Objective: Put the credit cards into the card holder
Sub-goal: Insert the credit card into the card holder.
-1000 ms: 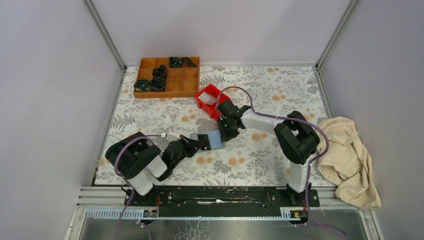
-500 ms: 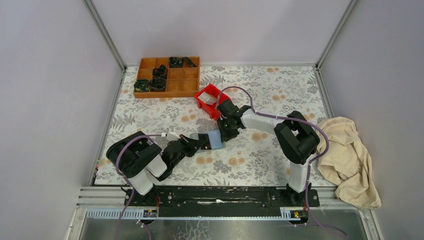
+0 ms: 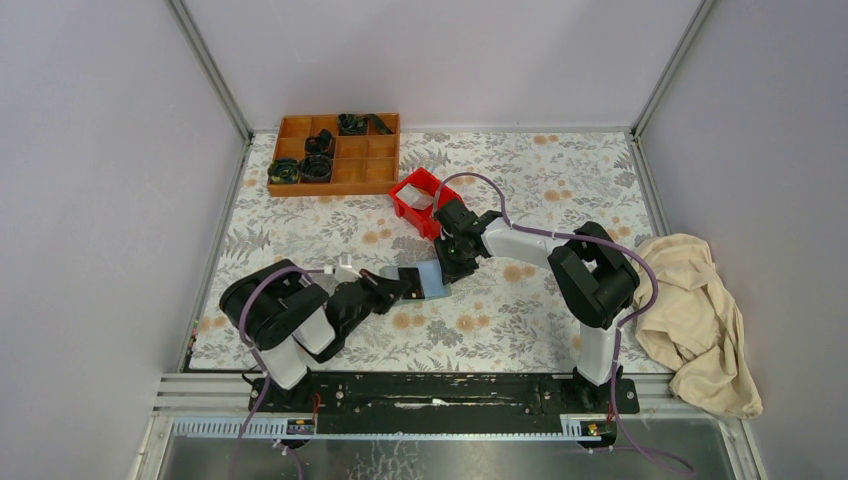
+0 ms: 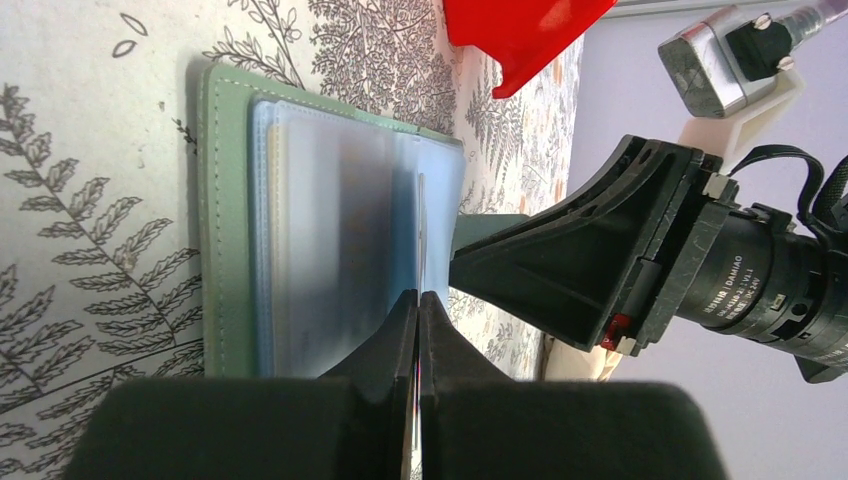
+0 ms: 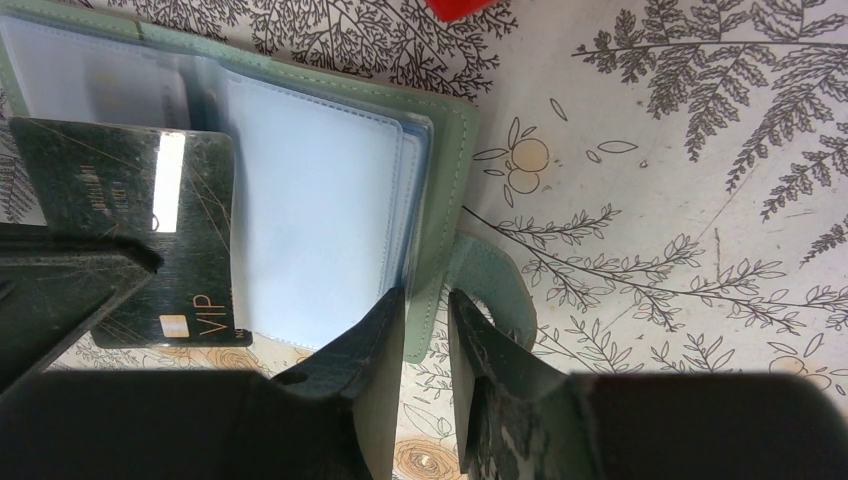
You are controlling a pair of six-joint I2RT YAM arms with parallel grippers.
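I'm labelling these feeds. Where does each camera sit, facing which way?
Top: above and behind the robot, looking down on the table; left arm and right arm show.
Left wrist: low, facing along the left gripper, shut on a dark card, toward the wallet and right gripper.
Right wrist: looking down past the right gripper, clamped on the wallet's edge.
Both wrist views share the wallet and card.

Over the card holder (image 5: 448, 150), itself cut off at the picture's edge, the left gripper (image 5: 140, 268) covers part of the dark card (image 5: 150, 225).
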